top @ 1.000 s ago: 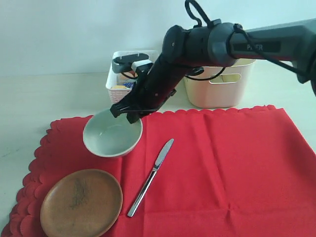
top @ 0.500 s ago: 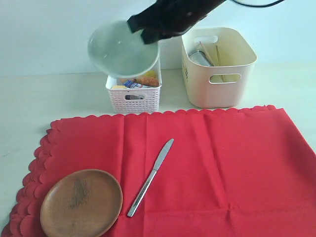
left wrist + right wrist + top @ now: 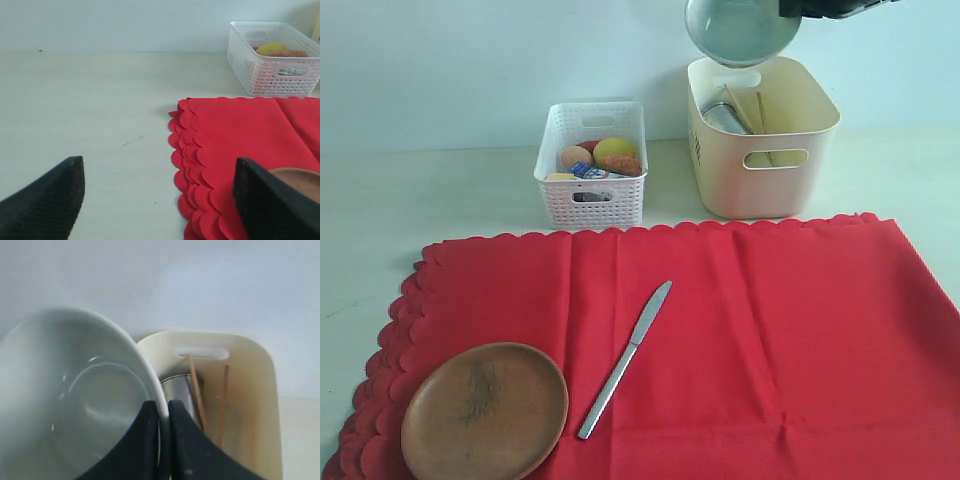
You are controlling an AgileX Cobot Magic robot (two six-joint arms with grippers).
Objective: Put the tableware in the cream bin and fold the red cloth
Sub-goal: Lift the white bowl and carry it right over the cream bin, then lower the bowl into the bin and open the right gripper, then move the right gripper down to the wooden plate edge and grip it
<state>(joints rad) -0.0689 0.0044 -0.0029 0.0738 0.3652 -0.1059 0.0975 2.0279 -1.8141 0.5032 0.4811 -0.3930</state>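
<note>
The right tool (image 3: 161, 409) is clenching the rim of the pale greenish-white bowl (image 3: 740, 28) above the cream plastic bin (image 3: 765, 160) (steel cup (image 3: 722, 118), wooden chopsticks (image 3: 761, 112) inside), while the left tool (image 3: 160, 170) is hovering released over the bench (image 3: 100, 100).

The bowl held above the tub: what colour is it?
Pale greenish white; the bowl shows best in the right wrist view.

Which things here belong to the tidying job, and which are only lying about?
Job: pale bowl, wooden plate, metal knife, steel cup, chopsticks, cream bin, red cloth.
Lying about: white perforated basket, egg, lemon, small carton.
</note>
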